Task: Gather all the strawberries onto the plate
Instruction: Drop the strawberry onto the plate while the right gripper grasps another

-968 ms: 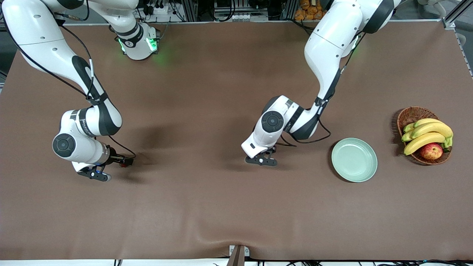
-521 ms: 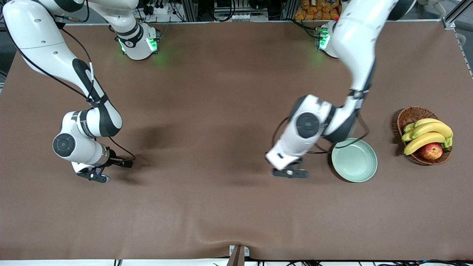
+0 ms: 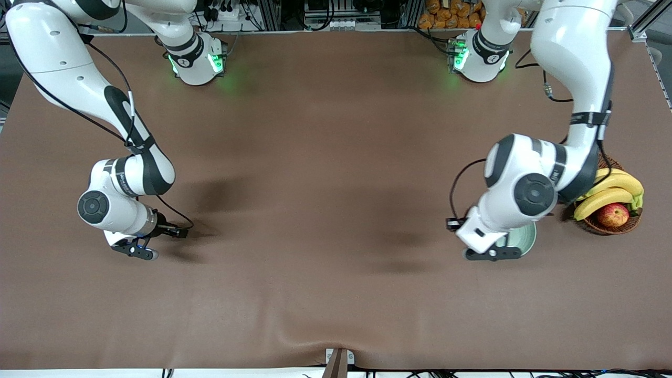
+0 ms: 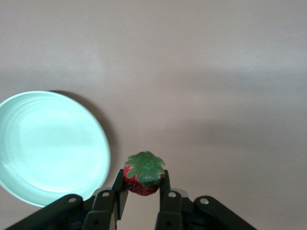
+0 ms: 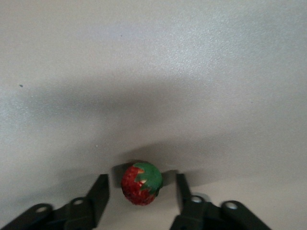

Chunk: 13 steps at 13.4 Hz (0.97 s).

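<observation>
My left gripper [image 4: 143, 184] is shut on a strawberry [image 4: 144, 173], red with a green cap, and holds it above the table just beside the rim of the pale mint-green plate [image 4: 48, 148]. In the front view this gripper [image 3: 452, 224] is at the plate's edge toward the right arm's end, and the arm hides most of the plate [image 3: 528, 239]. My right gripper [image 5: 141, 190] is open, low at the table, with a second strawberry [image 5: 141, 184] lying between its fingers [image 5: 100, 191], untouched. It is also in the front view [image 3: 177, 231]. A third strawberry is out of view.
A brown wicker basket [image 3: 584, 163] with bananas [image 3: 609, 191] and a red-yellow apple [image 3: 613, 214] stands beside the plate at the left arm's end of the table. The brown table cloth [image 3: 315, 184] stretches between the two arms.
My left arm has swung from the table's middle to the plate, carrying its strawberry. My right gripper has hardly moved and stays around its strawberry.
</observation>
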### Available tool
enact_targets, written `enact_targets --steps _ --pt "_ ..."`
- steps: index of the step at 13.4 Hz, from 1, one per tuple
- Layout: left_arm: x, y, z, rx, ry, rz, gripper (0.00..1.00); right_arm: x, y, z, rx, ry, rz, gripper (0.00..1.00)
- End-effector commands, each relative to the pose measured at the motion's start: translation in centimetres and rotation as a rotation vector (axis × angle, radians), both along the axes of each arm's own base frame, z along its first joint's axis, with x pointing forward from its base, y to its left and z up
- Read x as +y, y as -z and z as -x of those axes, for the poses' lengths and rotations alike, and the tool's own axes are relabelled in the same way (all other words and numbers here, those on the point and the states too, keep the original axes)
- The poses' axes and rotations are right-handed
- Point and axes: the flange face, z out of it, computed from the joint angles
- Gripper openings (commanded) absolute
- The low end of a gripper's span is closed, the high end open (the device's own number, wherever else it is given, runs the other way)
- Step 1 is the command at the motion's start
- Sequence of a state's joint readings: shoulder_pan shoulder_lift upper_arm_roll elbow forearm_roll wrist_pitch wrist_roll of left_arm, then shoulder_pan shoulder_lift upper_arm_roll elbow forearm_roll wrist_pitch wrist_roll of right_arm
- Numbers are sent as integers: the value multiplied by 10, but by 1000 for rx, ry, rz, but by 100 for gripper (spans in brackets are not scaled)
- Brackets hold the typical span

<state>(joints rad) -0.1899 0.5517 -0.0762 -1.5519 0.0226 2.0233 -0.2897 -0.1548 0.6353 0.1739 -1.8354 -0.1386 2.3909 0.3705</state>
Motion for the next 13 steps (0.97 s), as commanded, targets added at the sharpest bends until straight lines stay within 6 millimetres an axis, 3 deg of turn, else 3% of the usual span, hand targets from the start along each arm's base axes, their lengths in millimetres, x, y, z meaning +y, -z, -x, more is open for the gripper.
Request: enact_targets --steps 1,3,4,6,7,8,9,11,13 --pt "58 17 8 45 15 -20 0 -1 0 2 -3 -5 3 0" --pt "108 42 5 54 36 -5 0 4 -4 -1 -12 -12 3 0" --pt "123 60 8 62 31 1 0 12 -10 -4 -21 -16 2 0" --pt "136 90 19 52 21 7 0 49 -24 -15 -53 -52 -11 0" --pt "138 98 20 53 17 7 15 71 -32 -21 -74 -51 -24 0" --pt "139 93 19 47 17 7 65 102 -36 -26 -79 -55 -57 0" --pt "138 87 17 39 18 7 100 136 -38 -27 -51 -37 -114 0" --pt "137 62 11 0 13 6 100 201 -46 -30 -27 15 -248 0" --pt "136 26 2 -20 14 3 100 244 -50 -31 -20 66 -295 0"
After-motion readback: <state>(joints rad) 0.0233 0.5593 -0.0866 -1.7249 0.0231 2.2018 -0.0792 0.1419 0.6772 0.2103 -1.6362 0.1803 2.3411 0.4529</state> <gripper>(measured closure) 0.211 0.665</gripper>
